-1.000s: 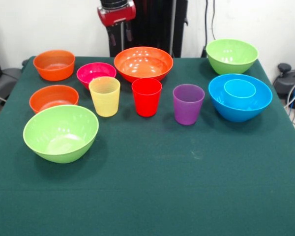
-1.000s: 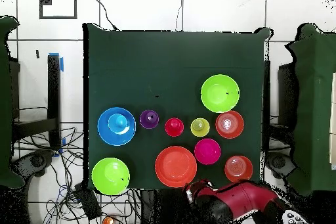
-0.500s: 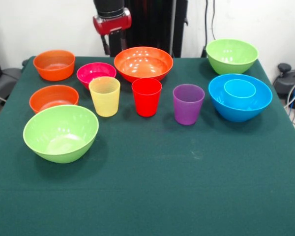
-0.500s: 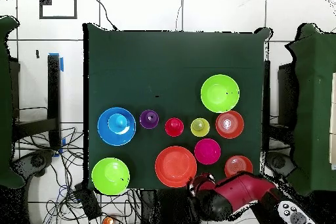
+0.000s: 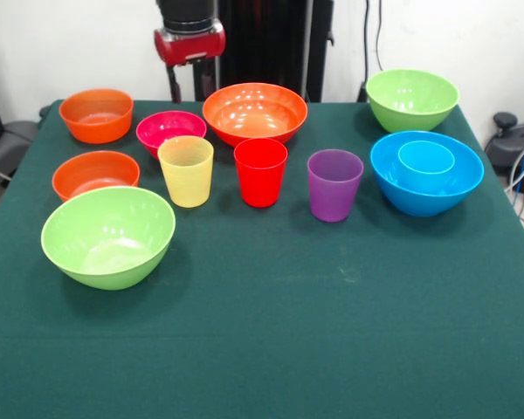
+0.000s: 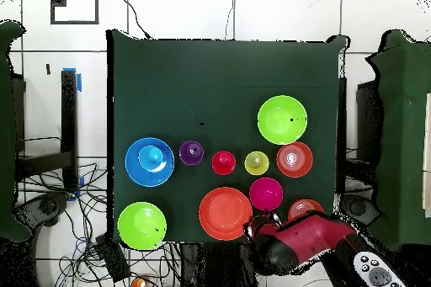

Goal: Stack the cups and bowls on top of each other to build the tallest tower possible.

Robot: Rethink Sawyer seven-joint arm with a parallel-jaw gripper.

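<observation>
I have the gripper [image 5: 185,83] up at the far edge of the green table [image 5: 332,332], behind the magenta bowl [image 5: 170,127] and just left of the wide orange bowl [image 5: 254,110]. Its two dark fingers [image 5: 172,85] hang below the red wrist and stand apart with nothing between them, and the overhead camera shows them open too. In the overhead camera the arm [image 6: 295,246] covers part of one small orange bowl [image 6: 306,210].

Nothing is stacked apart from one piece: the light blue cup [image 5: 426,157] sits upright inside the large blue bowl [image 5: 426,179] at the right. Behind that, near the table's corner, stands a lime green bowl [image 5: 411,98].

Across the middle I see three cups in a row, all upright and apart from one another: the yellow cup [image 5: 186,170], the red cup [image 5: 260,171] and the purple cup [image 5: 334,184]. The yellow one stands just in front of the magenta bowl, possibly touching it.

On the left, a small orange bowl [image 5: 96,114] sits at the far corner, a second orange bowl [image 5: 95,173] lies nearer, and the other lime green bowl [image 5: 108,235] stands just in front of that one.
</observation>
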